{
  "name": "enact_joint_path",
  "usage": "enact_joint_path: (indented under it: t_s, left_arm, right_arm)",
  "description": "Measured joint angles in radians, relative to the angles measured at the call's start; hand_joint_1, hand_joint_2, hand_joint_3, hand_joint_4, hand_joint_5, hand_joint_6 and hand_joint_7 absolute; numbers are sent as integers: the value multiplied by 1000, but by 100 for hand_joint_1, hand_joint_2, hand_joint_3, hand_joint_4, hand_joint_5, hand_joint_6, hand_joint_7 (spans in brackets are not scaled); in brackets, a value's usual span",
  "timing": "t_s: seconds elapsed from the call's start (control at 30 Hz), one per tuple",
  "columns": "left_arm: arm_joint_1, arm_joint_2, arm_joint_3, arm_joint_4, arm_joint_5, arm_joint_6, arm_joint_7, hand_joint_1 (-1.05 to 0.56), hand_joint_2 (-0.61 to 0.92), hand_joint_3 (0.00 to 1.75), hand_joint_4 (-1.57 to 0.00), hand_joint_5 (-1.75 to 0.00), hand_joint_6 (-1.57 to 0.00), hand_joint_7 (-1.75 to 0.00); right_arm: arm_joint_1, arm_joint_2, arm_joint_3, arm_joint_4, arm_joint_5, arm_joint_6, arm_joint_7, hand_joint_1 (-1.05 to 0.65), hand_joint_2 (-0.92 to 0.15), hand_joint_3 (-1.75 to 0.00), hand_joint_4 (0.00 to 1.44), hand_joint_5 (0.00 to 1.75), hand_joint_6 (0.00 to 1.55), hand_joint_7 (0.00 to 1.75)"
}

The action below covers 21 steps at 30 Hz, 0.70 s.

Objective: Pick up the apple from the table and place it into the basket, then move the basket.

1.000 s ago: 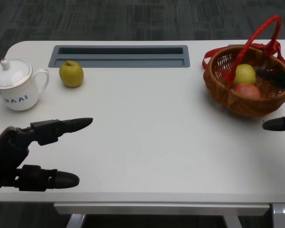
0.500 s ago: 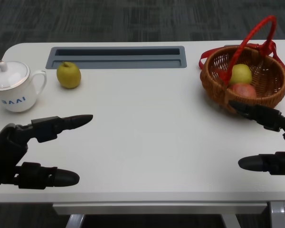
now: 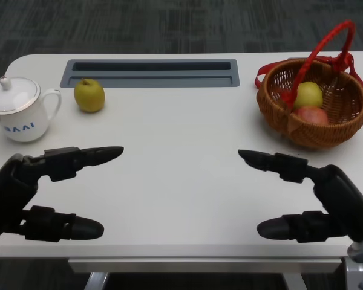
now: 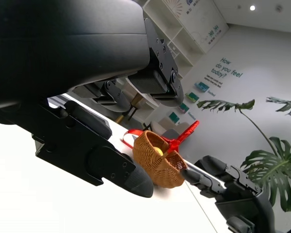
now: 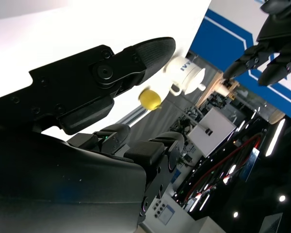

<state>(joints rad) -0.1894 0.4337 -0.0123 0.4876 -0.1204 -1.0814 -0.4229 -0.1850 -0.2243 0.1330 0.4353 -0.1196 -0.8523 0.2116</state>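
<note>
So the basket (image 3: 314,109) is the thing to go by here: a brown wicker one with a red handle (image 3: 327,45) arching over it, sitting at the far right of the white table (image 3: 181,181). Inside it there's a yellow-green fruit (image 3: 308,94) with a reddish apple (image 3: 313,115) right in front of it, the two touching. From the left wrist view the basket (image 4: 157,160) shows up tilted in the frame, with a bit of yellow visible inside.

Way off to the left of the basket, well apart from it, a second yellow-green fruit (image 3: 89,95) sits on the table just in front of a long grey slot (image 3: 150,73) set into the tabletop. Further left again is a white lidded teapot (image 3: 18,110) with blue lettering on its side. The right wrist view catches both of those too, the fruit (image 5: 150,98) and the teapot (image 5: 185,76), just beside each other in that picture.

The right hand (image 3: 317,199) is nearer the robot than the basket and clear of it, at the table's near edge, fingers spread and holding nothing. The left hand (image 3: 42,193) is opposite it, far from the basket at the near left edge, also with fingers apart and nothing in them. Both point inward toward each other with bare table between them.
</note>
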Motion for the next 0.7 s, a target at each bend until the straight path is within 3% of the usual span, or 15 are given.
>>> enact_joint_path:
  t_s: [0.3, 0.7]
  left_arm:
    - [0, -21, -3, -3, -30, 8, -31, -58, 70, 0, -70, -1, -66, -2]
    - [0, -30, -4, -8, -38, 10, -52, -58, 71, 0, -72, -2, -69, -2]
  right_arm:
    - [-24, 70, 39, 3, 25, -10, 40, -52, -84, 0, 72, 2, 66, 1]
    - [-50, 98, 43, 31, -16, -55, 34, -46, -82, 0, 75, 1, 69, 1]
